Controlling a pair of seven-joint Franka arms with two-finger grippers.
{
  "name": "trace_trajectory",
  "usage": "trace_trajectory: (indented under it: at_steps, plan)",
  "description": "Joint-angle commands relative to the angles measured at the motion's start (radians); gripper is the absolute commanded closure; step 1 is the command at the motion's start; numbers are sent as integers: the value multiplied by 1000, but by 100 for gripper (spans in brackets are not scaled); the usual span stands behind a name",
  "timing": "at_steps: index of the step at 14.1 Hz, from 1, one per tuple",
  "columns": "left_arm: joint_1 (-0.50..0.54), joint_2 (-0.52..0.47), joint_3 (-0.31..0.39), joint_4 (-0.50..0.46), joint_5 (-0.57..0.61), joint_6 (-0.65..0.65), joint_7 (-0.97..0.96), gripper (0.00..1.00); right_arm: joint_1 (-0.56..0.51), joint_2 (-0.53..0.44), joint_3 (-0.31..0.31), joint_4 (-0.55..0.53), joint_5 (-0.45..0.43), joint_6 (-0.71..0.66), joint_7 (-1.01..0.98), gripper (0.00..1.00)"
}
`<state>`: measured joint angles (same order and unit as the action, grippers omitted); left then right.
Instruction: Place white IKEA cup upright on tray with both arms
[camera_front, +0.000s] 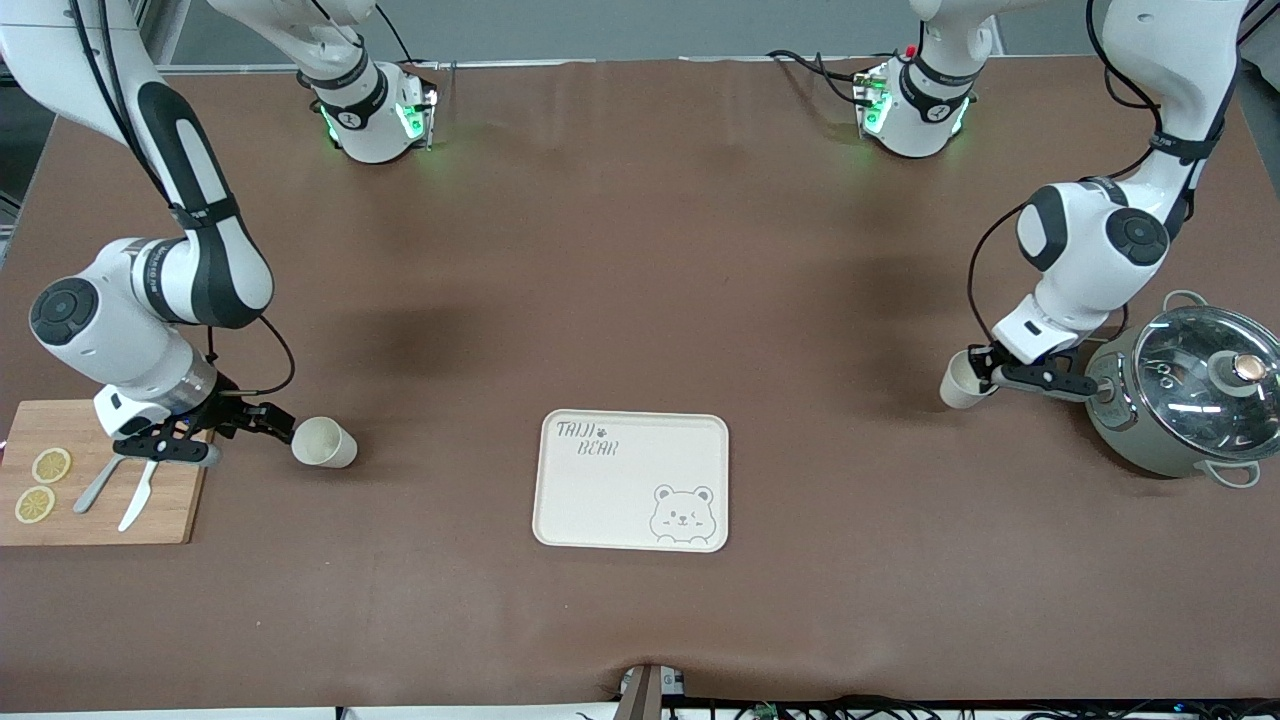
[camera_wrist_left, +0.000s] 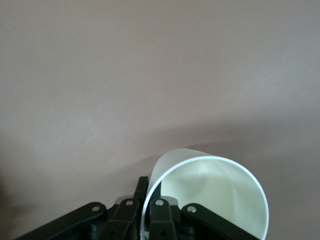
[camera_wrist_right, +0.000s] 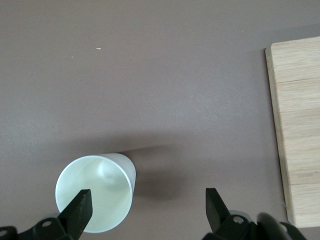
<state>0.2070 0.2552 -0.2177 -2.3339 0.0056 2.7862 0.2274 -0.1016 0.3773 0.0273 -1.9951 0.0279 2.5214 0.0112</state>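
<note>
Your two white cups are both off the tray. One white cup (camera_front: 962, 381) (camera_wrist_left: 210, 192) is gripped at its rim by your left gripper (camera_front: 985, 372) (camera_wrist_left: 150, 212), fingers clenched on the wall, the cup tilted with its mouth toward the gripper, over the table beside the lidded pot (camera_front: 1185, 395). The second white cup (camera_front: 324, 442) (camera_wrist_right: 96, 192) stands upright on the brown table (camera_front: 640, 300), just beside the wooden cutting board (camera_front: 95, 470) (camera_wrist_right: 296, 130). Your right gripper (camera_front: 275, 425) (camera_wrist_right: 147, 210) stands at that cup's mouth, fingers spread wide, nothing grasped. The cream TAIJI BEAR tray (camera_front: 632, 480) sits between the two cups, nearer the front camera, with nothing on it. The board carries two lemon slices (camera_front: 42, 485) and cutlery (camera_front: 120, 490).
</note>
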Motion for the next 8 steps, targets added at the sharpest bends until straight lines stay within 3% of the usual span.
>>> trace_trajectory:
  at_steps: [1,8]
  plan:
    - [-29,48,-35,123,2,-92,-92,100,-18,32,13,41,3,5,-5,0]
    - [-225,193,-32,363,16,-204,-327,100,-18,109,14,48,4,98,-4,0]
